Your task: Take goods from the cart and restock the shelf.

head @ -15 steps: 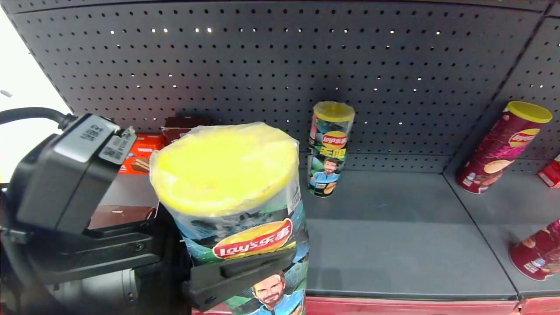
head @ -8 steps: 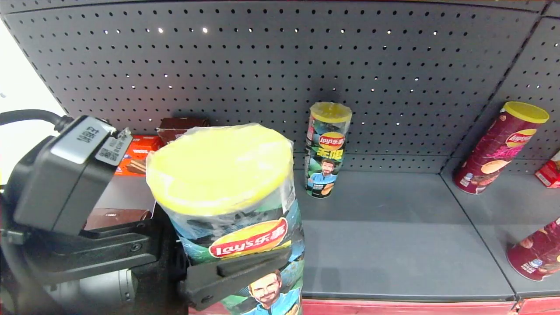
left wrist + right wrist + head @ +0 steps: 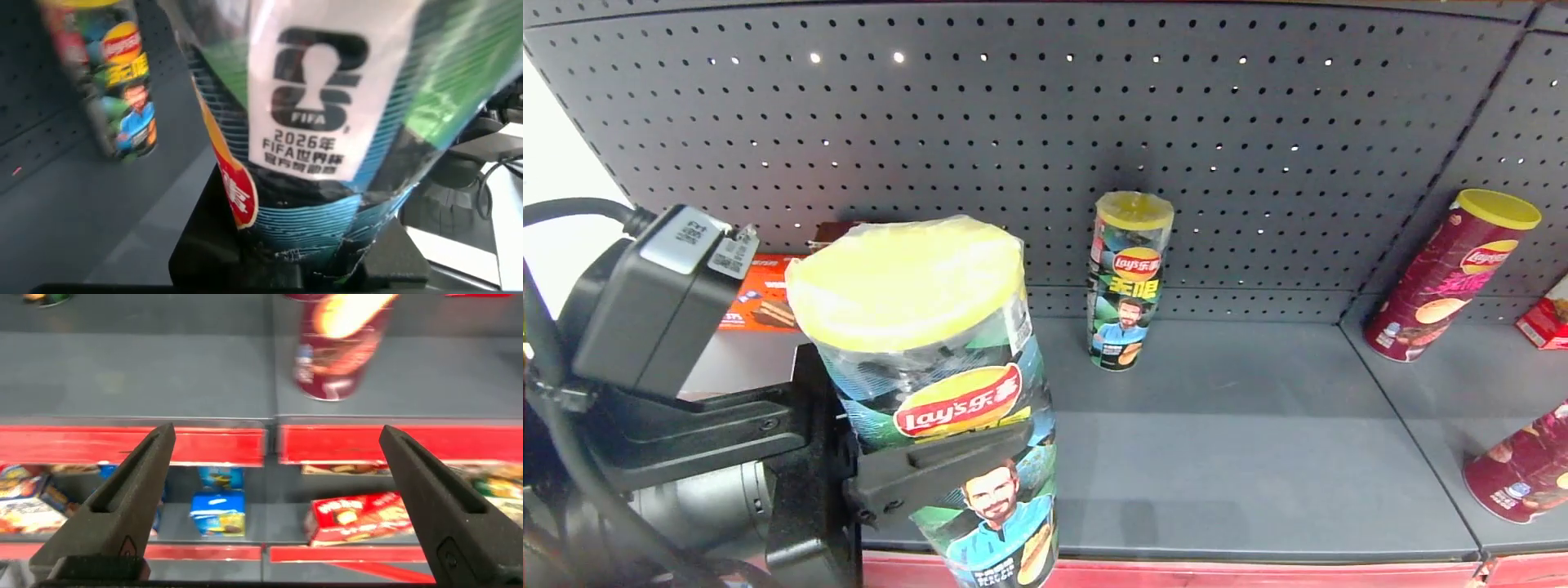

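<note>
My left gripper (image 3: 907, 457) is shut on a tall chip can (image 3: 939, 384) with a yellow lid and a blue-green wrapper, held upright at the shelf's front left edge. The left wrist view has the held can (image 3: 327, 139) close up. An identical can (image 3: 1129, 282) stands upright on the grey shelf (image 3: 1241, 457) against the pegboard back, to the right of and behind the held one; it is also in the left wrist view (image 3: 114, 82). My right gripper (image 3: 278, 506) hangs open in front of the shelf's red front edge (image 3: 221, 445), nothing between its fingers (image 3: 122, 514).
A maroon chip can (image 3: 1454, 273) stands near the pegboard at the right, and another (image 3: 1523, 474) sits at the right front. Orange and brown boxes (image 3: 768, 298) lie at the back left. A small red box (image 3: 1539, 322) sits far right. Lower shelves hold packets (image 3: 216, 510).
The held can has shifted a little left and up in the head view, with the left gripper. The whole picture has drifted slightly, so the camera has moved too.
</note>
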